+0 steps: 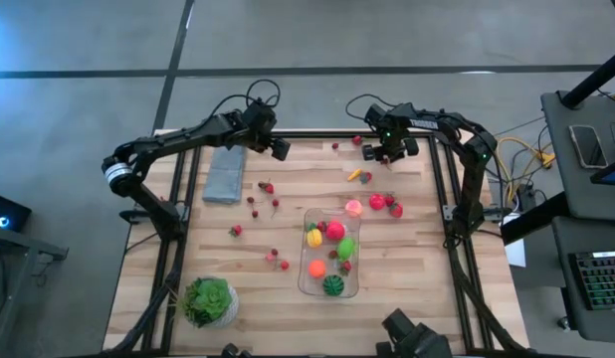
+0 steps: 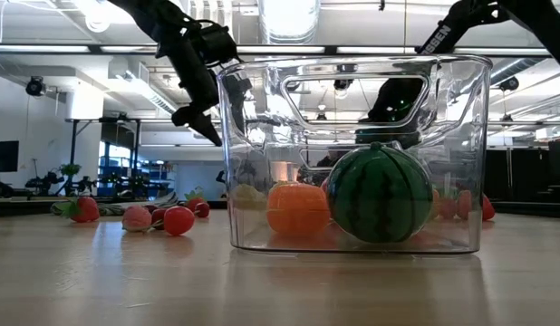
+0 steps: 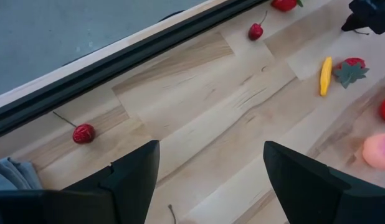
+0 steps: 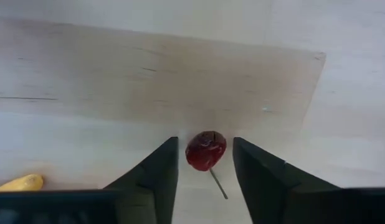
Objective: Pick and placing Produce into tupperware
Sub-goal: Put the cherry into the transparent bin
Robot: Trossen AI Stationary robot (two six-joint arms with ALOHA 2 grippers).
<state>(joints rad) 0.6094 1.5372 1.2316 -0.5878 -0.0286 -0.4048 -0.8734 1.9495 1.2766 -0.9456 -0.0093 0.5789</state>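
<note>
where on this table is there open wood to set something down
Bare wood lies between the potted green plant and the clear plastic tupperware, and right of the tupperware toward the table edge. It is crowded between the grey-blue folded cloth and the tupperware, where small red berries lie scattered.

Right gripper (image 4: pixel 205 163) straddling a red cherry (image 4: pixel 206 150)

The two dark fingers (image 4: pixel 156 175) flank the stemmed cherry on the pale wooden tabletop (image 4: pixel 180 81), narrow gaps either side; a yellow piece (image 4: pixel 19 182) lies at nine o'clock.

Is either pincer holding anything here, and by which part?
Right pincer brackets a red cherry's body; grip cannot be told. Left pincer is open, empty.
</note>
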